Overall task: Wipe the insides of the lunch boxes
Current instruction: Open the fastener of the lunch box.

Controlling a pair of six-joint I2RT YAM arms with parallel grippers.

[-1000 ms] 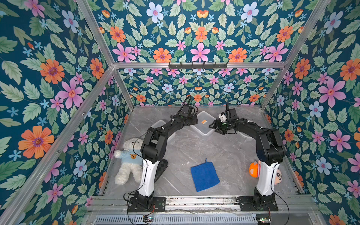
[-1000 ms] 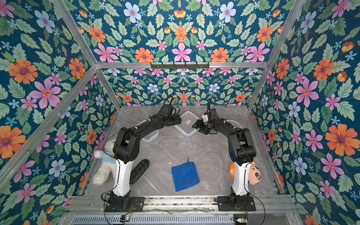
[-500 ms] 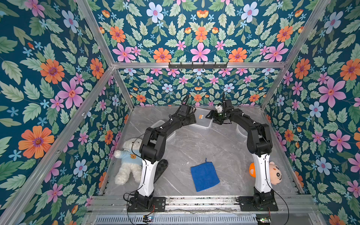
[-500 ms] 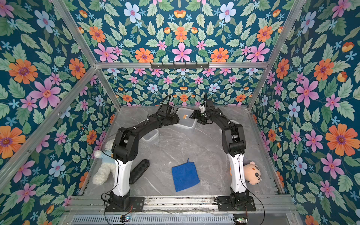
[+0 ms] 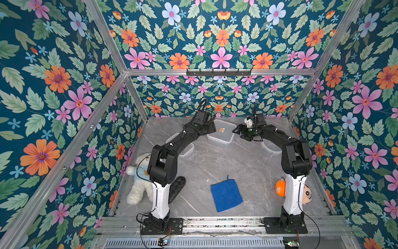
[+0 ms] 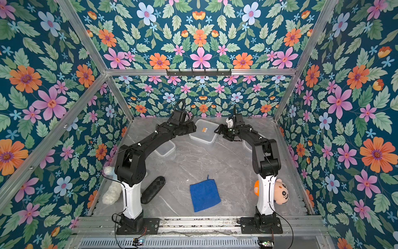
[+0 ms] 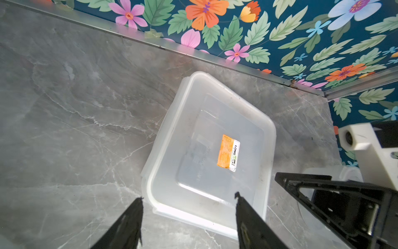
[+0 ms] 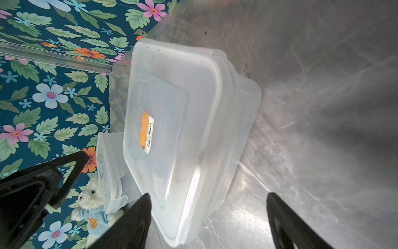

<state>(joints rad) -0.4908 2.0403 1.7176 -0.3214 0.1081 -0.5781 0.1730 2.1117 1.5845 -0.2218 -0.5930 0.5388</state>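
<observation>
The large square lunch box (image 5: 221, 132) (image 6: 203, 132) stands at the back middle of the table, with a clear lid bearing an orange sticker lying on it. My left gripper (image 7: 188, 200) is open, its fingers straddling the box's near rim (image 7: 172, 213). Open too, my right gripper (image 8: 207, 197) has one finger over the box's corner (image 8: 183, 226) and the other over bare table. In both top views they flank the box left (image 5: 212, 129) and right (image 5: 237, 131). The smaller rectangular box (image 5: 185, 149) lies under my left arm. The round box (image 5: 269, 148) lies under my right arm.
A blue cloth (image 5: 226, 195) lies flat at the front middle. A white teddy (image 5: 137, 183) and a black oblong object (image 5: 177, 187) sit by the left arm's base. An orange-and-tan plush toy (image 5: 305, 191) is by the right base. The back wall (image 7: 237, 25) stands close behind the box.
My right gripper has opened wider, reached toward the back wall, then come back beside the box. The square box has shifted slightly toward the back. My left gripper has risen a little.
</observation>
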